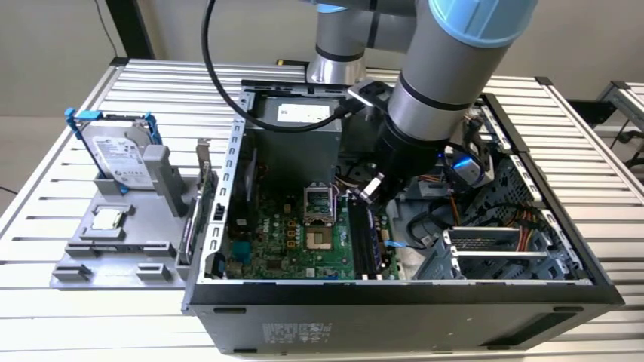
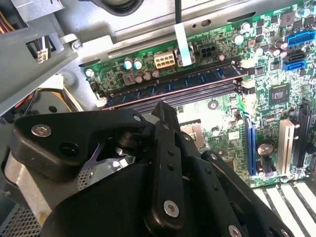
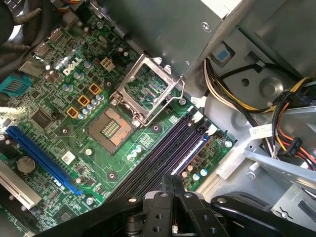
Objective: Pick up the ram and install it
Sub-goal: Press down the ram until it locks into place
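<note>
The ram (image 2: 197, 79) is a long dark blue stick with black chips. It stands on edge in the outermost of the motherboard's memory slots (image 3: 163, 158), and its top edge (image 3: 193, 149) catches the light. My gripper (image 1: 369, 197) reaches down into the open computer case. Its two black fingers are pressed together, so the gripper (image 3: 173, 178) is shut with nothing between them. In the second wrist view the fingertips (image 2: 164, 109) hang right over the middle of the slot row, beside the ram. Contact with the ram cannot be made out.
A silver hard drive in a blue frame (image 1: 119, 154) and a small square processor chip (image 1: 105, 219) rest on a grey fixture (image 1: 111, 264) at the exterior view's left. The processor socket (image 3: 111, 128) lies open beside the slots. Cable bundles (image 1: 453, 219) and the drive cage (image 1: 503, 249) crowd the other side.
</note>
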`<action>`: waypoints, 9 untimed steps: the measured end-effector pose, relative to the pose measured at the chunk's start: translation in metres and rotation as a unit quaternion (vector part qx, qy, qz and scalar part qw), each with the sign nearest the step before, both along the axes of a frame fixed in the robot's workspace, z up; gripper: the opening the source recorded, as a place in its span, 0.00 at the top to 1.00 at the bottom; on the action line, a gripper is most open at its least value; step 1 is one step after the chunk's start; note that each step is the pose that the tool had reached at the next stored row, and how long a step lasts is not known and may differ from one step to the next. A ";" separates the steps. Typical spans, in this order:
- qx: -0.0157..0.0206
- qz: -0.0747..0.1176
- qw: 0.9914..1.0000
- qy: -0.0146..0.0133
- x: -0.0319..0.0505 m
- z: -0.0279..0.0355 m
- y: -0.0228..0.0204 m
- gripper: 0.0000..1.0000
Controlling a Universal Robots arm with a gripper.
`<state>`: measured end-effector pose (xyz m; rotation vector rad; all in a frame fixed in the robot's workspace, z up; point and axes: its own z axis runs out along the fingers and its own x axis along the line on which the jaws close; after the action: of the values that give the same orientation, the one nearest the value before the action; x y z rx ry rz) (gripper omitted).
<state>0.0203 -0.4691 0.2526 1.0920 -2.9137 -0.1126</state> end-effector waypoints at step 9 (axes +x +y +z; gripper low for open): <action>0.000 0.001 1.000 0.000 0.0025 0.0000 0.0000 1.00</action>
<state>0.0228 -0.4691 0.2526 1.0946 -2.9127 -0.1126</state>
